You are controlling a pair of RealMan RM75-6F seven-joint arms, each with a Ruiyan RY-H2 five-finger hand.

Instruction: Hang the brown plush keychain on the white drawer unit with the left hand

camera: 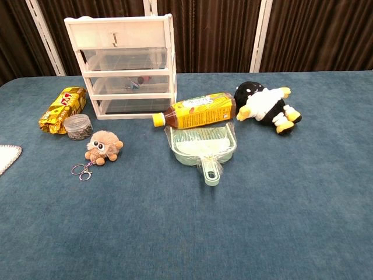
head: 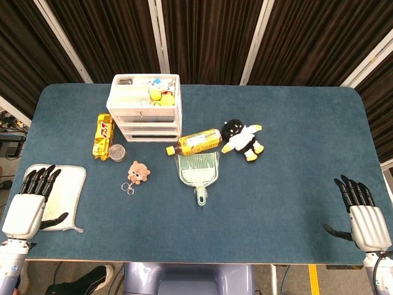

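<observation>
The brown plush keychain (head: 139, 171) (camera: 104, 146) lies on the blue table with its metal ring (camera: 81, 171) toward the front. Behind it stands the white drawer unit (head: 146, 108) (camera: 125, 65), with a small hook (camera: 115, 38) on its top front. My left hand (head: 29, 201) is held open above the table at the table's left front edge, over a white cloth (head: 66, 190), well away from the keychain. At the right front edge my right hand (head: 361, 215) is held open above the table and holds nothing. Neither hand shows in the chest view.
A yellow snack bag (head: 103, 134) and a small round jar (head: 117, 152) sit left of the drawer unit. A tea bottle (head: 195, 142), a pale green dustpan (head: 198, 171) and a black-and-white plush (head: 242, 138) lie to the keychain's right.
</observation>
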